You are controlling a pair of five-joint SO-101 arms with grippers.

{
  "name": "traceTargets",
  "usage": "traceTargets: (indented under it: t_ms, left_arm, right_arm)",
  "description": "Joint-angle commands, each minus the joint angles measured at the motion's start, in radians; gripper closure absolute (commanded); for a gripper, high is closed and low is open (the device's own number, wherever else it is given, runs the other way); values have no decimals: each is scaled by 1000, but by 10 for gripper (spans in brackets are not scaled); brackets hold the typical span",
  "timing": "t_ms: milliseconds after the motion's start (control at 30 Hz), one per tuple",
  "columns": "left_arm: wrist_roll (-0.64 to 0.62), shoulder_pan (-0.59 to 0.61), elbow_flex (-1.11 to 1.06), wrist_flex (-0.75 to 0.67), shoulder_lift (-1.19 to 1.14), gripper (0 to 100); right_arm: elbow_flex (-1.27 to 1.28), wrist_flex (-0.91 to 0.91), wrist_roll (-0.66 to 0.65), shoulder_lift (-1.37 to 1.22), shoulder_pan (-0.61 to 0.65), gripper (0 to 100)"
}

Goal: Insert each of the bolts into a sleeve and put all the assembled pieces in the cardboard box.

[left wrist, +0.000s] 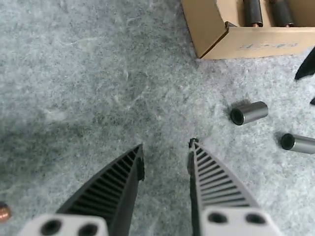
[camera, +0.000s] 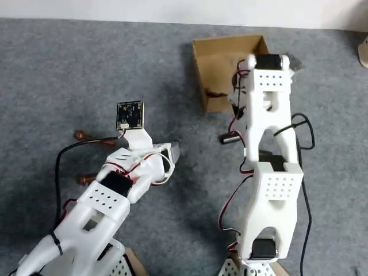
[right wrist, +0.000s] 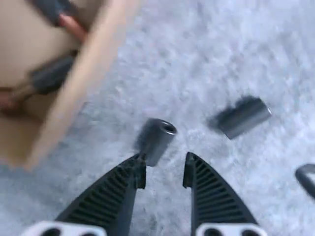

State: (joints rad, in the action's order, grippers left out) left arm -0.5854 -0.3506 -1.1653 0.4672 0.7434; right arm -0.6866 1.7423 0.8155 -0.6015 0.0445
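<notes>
My left gripper (left wrist: 166, 156) stands open over bare grey carpet, nothing between its fingers. Two dark sleeves (left wrist: 249, 112) (left wrist: 299, 143) lie ahead of it, short of the cardboard box (left wrist: 236, 43), which holds assembled pieces (left wrist: 253, 11). My right gripper (right wrist: 164, 171) is open just outside the box wall (right wrist: 93, 83), with a dark sleeve (right wrist: 158, 139) on the carpet just beyond its fingertips. A second sleeve (right wrist: 242, 117) lies farther off. From above, two copper bolts (camera: 80, 136) (camera: 86, 179) lie left of the left arm (camera: 132, 172), and one sleeve (camera: 229, 138) beside the right arm (camera: 269, 109).
The box (camera: 221, 57) sits at the back centre of the grey carpet. The right arm leans over its near right corner. Red and black cables run along both arms. A copper bolt head (left wrist: 3, 211) peeks in beside my left gripper.
</notes>
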Motion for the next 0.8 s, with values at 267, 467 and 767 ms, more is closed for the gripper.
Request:
traceTargets:
  t_ms: [267,467,767]
  left_arm:
    - [3,7,8,-18,10,854]
    - [3,7,7,-18,10,854]
    - [5,5,7,-18,10,854]
  right_arm:
    - [140,-61,69,70,24,878]
    - [263,-188,71,70,44,878]
    - [318,-282,130,70,76,878]
